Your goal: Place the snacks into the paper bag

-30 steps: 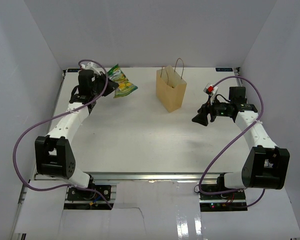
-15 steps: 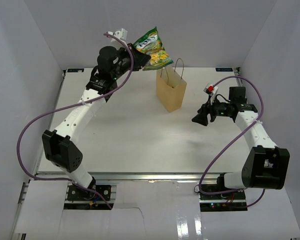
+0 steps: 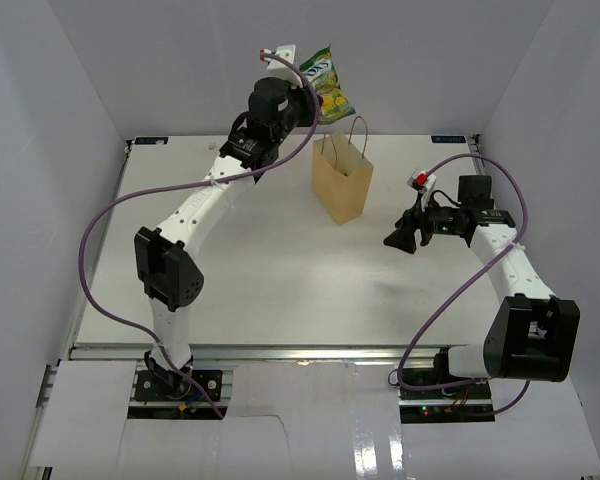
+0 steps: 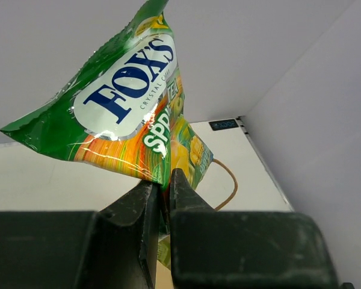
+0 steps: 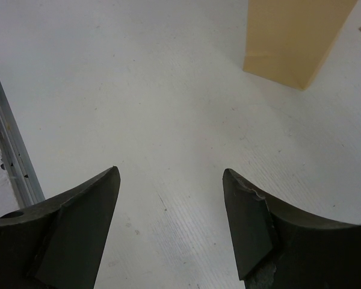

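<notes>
My left gripper is shut on a green-and-white snack packet lettered "FOX'S" and holds it in the air above the open top of the tan paper bag. In the left wrist view the packet hangs pinched between my jaws, with a bag handle below it. The bag stands upright at the back middle of the table. My right gripper is open and empty, low over the table to the right of the bag; the bag's lower corner shows in the right wrist view. No other packets are in view.
White walls enclose the table on three sides. The table's metal edge rail shows at the left of the right wrist view. Purple cables loop from both arms.
My left arm has swung up and to the right, carrying the snack packet from the back left of the table to above the paper bag. The right arm has not moved.
</notes>
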